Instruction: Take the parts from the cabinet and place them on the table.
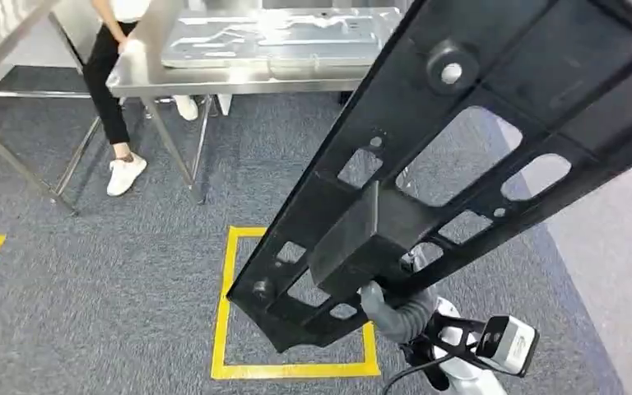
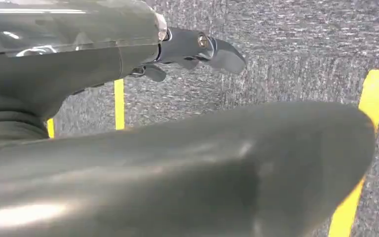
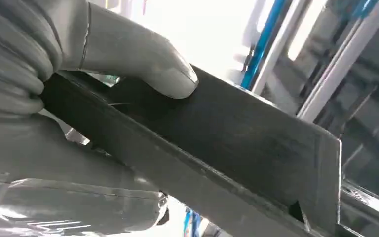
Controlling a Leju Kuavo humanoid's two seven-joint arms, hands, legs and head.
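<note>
Right robot hand (image 3: 69, 64) clamps the black part's (image 1: 461, 156) lower end; left robot hand (image 2: 197, 49) empty, fingers apart

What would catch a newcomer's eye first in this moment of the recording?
The long black part with cut-out holes, slanting across the head view from lower centre to upper right, gripped near its lower end by the right hand, whose thumb presses on its flat face. Beyond it stands a steel table bearing a grey panel, with a person beside it. On the grey carpet below lies a yellow tape square.
</note>
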